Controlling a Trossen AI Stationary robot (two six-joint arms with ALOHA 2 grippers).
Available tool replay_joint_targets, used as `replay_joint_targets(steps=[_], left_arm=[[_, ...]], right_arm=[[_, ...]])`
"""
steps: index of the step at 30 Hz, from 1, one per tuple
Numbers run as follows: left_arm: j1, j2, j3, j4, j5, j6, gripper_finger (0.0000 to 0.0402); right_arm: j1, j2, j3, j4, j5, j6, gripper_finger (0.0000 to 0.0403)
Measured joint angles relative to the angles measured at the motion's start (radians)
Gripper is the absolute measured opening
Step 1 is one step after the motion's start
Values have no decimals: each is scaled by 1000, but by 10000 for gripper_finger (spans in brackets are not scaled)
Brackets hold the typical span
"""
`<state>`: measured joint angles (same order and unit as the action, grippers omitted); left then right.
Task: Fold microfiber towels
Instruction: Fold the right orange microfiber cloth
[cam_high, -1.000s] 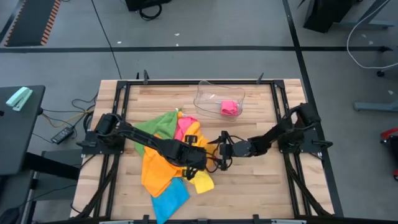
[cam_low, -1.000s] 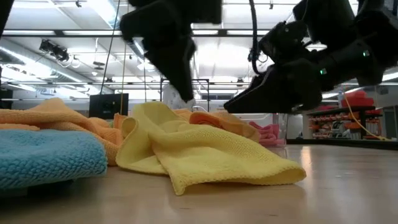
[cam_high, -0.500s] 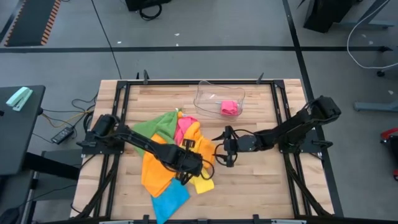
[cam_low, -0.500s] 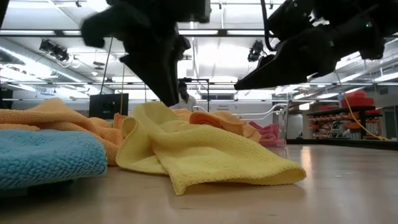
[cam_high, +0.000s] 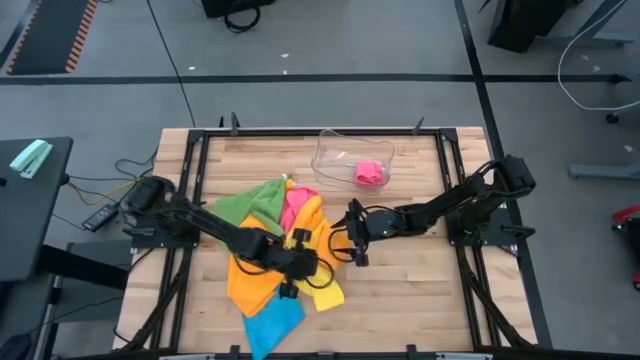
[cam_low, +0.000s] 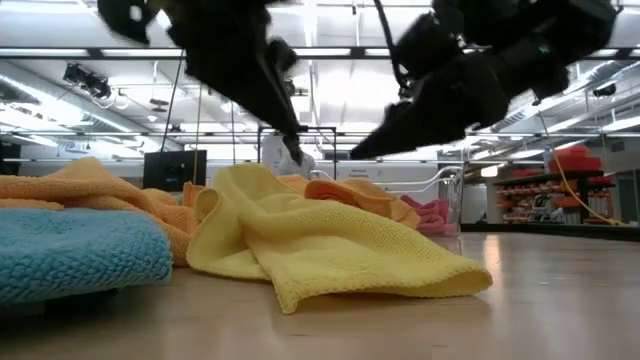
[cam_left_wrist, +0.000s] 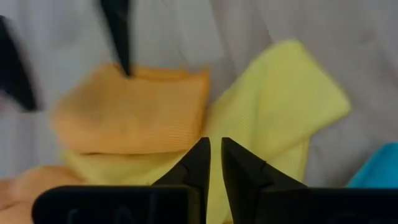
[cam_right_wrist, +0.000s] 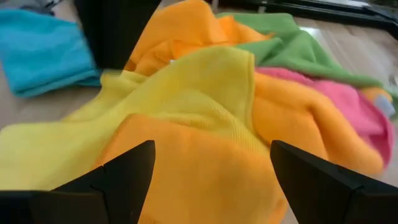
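Since the earlier frame the left gripper (cam_high: 300, 272) has been drawn back over the yellow towel (cam_high: 326, 290), and the right gripper (cam_high: 352, 238) kept at the pile's edge. The left jaws are seen nearly closed with nothing between them; the right jaws are spread wide, empty, over the orange towel (cam_right_wrist: 186, 168). The towels are heaped on the worktop (cam_high: 400, 290).
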<state>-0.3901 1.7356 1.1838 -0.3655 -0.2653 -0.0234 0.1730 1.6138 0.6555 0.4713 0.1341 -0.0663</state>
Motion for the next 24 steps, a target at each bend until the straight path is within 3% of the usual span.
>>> replay_joint_targets(steps=[4,11,19,24], left_arm=[[1,-119,-117,91,3,-23,46],[-1,-255,-258,201,8,-38,45],[-6,-280,-276,202,8,-80,43],[-7,-280,-275,202,9,-96,44]], right_arm=[[-49,18,100,-91,-120,-63,328],[-183,117,245,-252,-460,-153,328],[-273,231,358,-505,-699,-233,328],[-284,266,354,-567,-749,-233,328]])
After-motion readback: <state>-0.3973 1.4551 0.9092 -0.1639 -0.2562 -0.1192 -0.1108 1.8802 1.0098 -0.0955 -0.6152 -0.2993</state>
